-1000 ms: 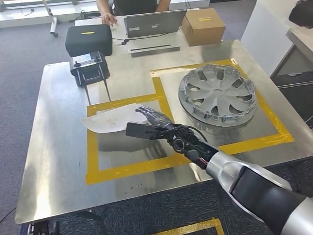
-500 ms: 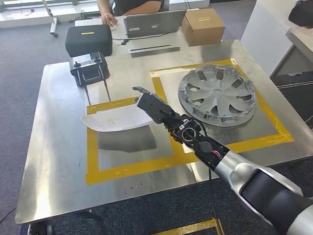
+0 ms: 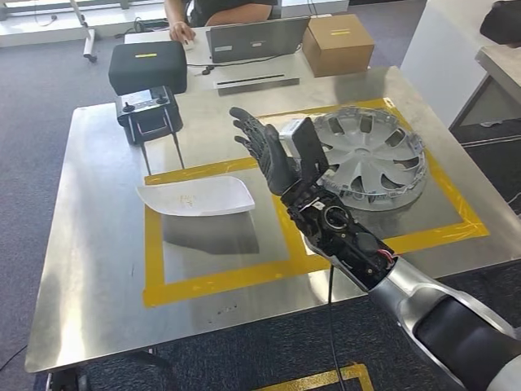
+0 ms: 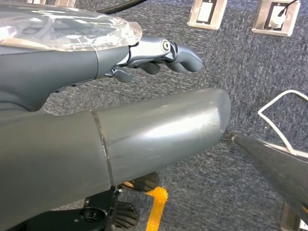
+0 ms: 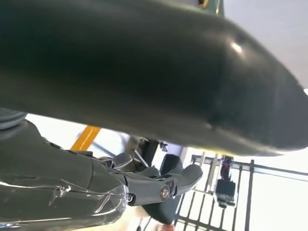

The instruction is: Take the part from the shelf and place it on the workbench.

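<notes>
from the head view the white part (image 3: 195,196) lies flat on the brushed steel counter (image 3: 92,244), inside the left square of yellow tape (image 3: 215,281), a long curved sliver with a pointed end, smooth and glossy. the right hand (image 3: 270,151) is up above the counter, apart from the part, palm raised, dark fingers (image 3: 249,126) spread wide and grasping nothing. just beyond it the silver hubcap (image 3: 365,155) sits in the right taped square, round, spoked, ribbed at the rim. at the far end a black case (image 3: 147,67), a laptop (image 3: 256,38) and a cardboard box (image 3: 338,42), with a person's hand (image 3: 181,31) by the laptop.

the right wrist view gives the close side: a thick grey thumb and jointed fingers (image 5: 171,182) extended, nothing between them. the left wrist view looks down on speckled grey carpet (image 4: 225,53), the left hand (image 4: 152,55) hanging there, fingers (image 4: 183,52) loosely straight and released, a white cable (image 4: 279,103) looping nearby.
</notes>
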